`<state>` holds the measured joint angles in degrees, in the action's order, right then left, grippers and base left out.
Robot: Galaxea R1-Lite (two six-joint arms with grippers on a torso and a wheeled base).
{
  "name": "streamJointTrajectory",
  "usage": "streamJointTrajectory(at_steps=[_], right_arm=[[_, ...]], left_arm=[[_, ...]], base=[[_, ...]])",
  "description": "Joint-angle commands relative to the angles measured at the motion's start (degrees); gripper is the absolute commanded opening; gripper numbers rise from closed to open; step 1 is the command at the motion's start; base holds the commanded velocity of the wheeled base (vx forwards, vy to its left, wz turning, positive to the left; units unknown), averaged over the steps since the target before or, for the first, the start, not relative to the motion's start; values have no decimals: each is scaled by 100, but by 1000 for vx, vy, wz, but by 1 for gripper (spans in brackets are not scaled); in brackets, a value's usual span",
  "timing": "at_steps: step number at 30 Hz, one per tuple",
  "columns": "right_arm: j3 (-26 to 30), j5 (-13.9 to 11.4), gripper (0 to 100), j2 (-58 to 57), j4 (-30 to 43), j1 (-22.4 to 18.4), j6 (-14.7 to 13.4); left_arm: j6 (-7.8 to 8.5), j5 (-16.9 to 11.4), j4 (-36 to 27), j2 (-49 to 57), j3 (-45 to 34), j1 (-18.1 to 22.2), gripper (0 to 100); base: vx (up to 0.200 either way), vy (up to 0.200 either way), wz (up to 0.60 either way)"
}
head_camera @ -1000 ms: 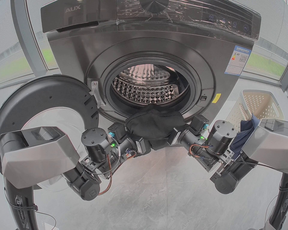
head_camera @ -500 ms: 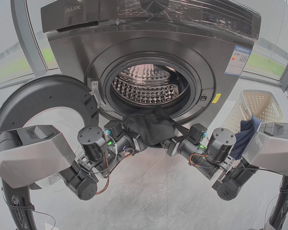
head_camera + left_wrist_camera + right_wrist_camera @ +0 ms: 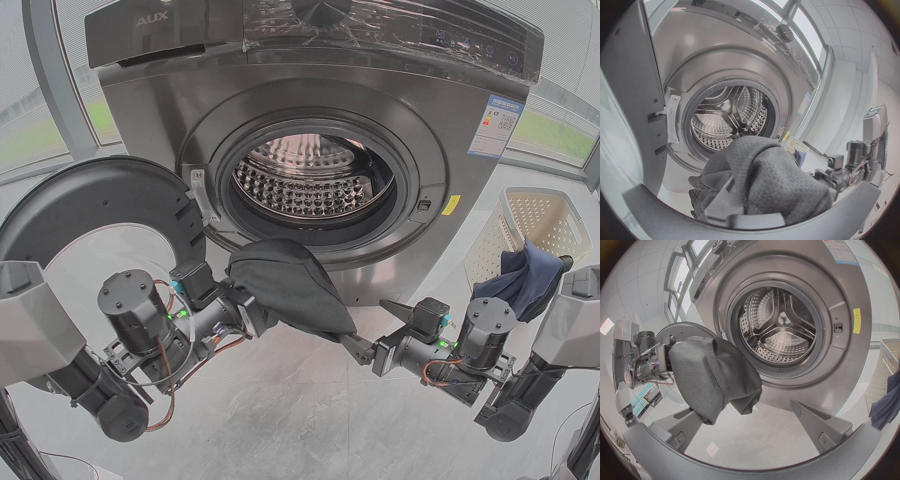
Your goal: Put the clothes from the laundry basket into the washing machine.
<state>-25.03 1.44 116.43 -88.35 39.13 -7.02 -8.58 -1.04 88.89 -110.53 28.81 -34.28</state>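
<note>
Both arms have drawn back from the washer (image 3: 300, 87) over the last second. Then the black cloth (image 3: 290, 290) lay on the lip of the washer's opening with a claw at each side. Now it is off the lip and hangs in the air in front of the washer, below the opening and wholly outside the drum (image 3: 306, 181).

The cloth drapes like a hood over the left claw (image 3: 747, 215), which has pulled back toward the washer's open door (image 3: 94, 200). Though covered so, that claw grips the cloth.

The right claw (image 3: 362, 322) has let go and dropped lower, away from the washer front. It is spread wide and empty, just beside the cloth's hanging lower edge, above the floor (image 3: 300, 406).

The basket (image 3: 544, 219) stands at the washer's right side. A blue cloth (image 3: 525, 281) hangs over its near rim.
</note>
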Motion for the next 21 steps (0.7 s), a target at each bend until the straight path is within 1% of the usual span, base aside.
streamJointTrajectory(at_steps=[1,4,6,9,10,11,13,16,20,21], right_arm=[[437,-21,100,-428,2,-134,43],[534,-30,100,-472,2,-213,52],[648,-30,100,-481,2,-213,43],[675,-30,100,-481,2,-213,34],[842,-30,100,-499,-7,-213,17],[842,-30,100,-499,-7,-213,17],[894,-91,100,-631,2,-178,-36],[1035,-232,100,-701,2,-108,-45],[1096,-284,100,-745,2,-90,-27],[1105,-364,100,-745,2,-81,-27]], left_arm=[[23,-151,-4,691,-692,-52,0],[58,-151,-4,629,-815,-52,0],[50,-151,-4,559,-780,-52,0],[50,-151,5,515,-771,-52,0],[50,-142,-4,506,-806,0,0],[50,-142,-4,506,-806,0,0],[58,-99,5,515,-789,0,0],[58,-90,5,462,-762,0,0],[67,-72,-4,331,-701,0,0],[76,-63,5,295,-675,0,0]], base=[[0,0,0],[0,0,0],[0,0,0],[0,0,0],[0,0,0],[0,0,0],[0,0,0],[0,0,0],[0,0,0],[0,0,0]])
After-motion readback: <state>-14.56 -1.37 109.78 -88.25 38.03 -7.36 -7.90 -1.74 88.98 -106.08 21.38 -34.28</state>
